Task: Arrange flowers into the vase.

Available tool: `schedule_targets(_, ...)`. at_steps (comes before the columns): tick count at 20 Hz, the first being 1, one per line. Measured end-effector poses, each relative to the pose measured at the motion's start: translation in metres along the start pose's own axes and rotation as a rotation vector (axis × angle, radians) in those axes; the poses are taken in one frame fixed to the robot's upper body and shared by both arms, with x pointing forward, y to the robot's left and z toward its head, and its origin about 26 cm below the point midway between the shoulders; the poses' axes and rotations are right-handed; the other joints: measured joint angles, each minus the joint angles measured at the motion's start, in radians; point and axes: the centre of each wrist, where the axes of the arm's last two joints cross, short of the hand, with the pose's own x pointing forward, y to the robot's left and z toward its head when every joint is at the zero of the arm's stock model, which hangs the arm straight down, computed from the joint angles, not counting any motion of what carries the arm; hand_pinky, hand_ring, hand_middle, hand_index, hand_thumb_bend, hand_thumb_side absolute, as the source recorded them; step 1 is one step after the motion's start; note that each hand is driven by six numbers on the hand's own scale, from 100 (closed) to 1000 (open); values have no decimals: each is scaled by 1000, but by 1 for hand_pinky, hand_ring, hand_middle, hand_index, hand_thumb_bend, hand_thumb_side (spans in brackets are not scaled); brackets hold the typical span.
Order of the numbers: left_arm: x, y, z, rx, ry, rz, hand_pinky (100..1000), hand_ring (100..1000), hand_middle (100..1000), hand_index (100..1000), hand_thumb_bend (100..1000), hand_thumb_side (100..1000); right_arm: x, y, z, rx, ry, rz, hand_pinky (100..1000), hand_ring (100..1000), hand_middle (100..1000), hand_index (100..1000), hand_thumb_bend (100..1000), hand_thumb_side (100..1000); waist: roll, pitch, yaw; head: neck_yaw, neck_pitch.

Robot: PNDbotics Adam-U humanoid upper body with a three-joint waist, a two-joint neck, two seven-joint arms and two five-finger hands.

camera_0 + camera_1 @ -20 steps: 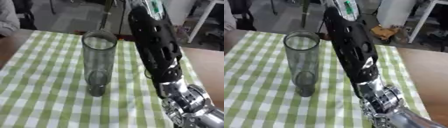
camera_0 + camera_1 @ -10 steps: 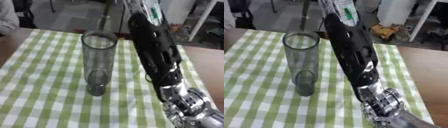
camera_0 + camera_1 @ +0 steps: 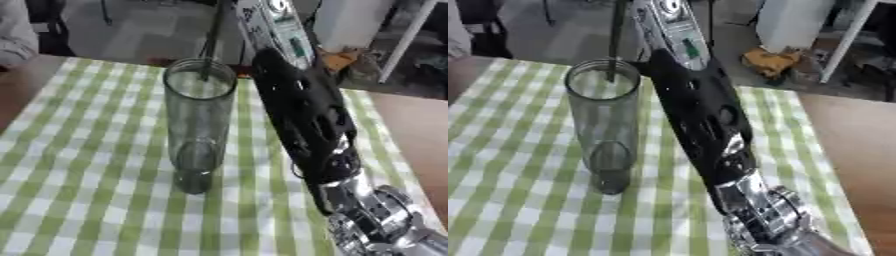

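A tall clear glass vase stands upright on the green-and-white checked cloth. A thin dark stem comes straight down from the top edge, and its lower end shows at the vase's mouth. My right arm, black with a white segment near the top, rises from the lower right past the vase and leaves the view at the top. Its hand is hidden above the edge. No flower head shows. My left hand appears in neither view.
Bare brown table lies right of the cloth. A person's grey sleeve shows at the far left edge. Beyond the table are the floor, an orange-brown object and white furniture legs.
The stem has come lower, its end now at the vase's mouth. My right arm has shifted slightly, and the vase has stayed in place.
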Motion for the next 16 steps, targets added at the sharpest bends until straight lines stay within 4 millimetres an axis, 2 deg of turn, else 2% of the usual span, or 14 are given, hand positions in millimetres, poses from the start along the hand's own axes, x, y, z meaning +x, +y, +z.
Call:
schedule_targets(8, 0, -1, 0, 3, -1, 4, 533, 826, 933, 955, 100, 867, -9, -4, 8, 30, 12, -11, 100, 100, 100, 100, 100, 457, -2, 6, 1, 0, -9)
schedule_targets(11, 0, -1, 0, 3, -1, 4, 533, 826, 933, 955, 100, 867, -15, -6, 13, 39, 30, -8, 100, 100, 100, 100, 100, 493, -2, 7, 0, 0, -9)
schedule_targets(12, 0, -1, 0, 3, -2, 4, 533, 826, 933, 955, 100, 867, -17, -6, 14, 46, 35, -2, 100, 100, 100, 100, 116, 498, -2, 8, 0, 1, -9)
schedule_targets(13, 0, -1, -1, 3, -3, 5, 533, 826, 933, 955, 100, 866, -19, -7, 15, 53, 42, 6, 100, 100, 100, 100, 223, 522, -2, 8, -1, 1, -9)
schedule_targets(16, 0, -1, -2, 2, -6, 5, 533, 826, 933, 955, 100, 866, -24, -9, 19, 72, 53, 37, 110, 100, 100, 100, 345, 564, -2, 8, -4, 3, -9)
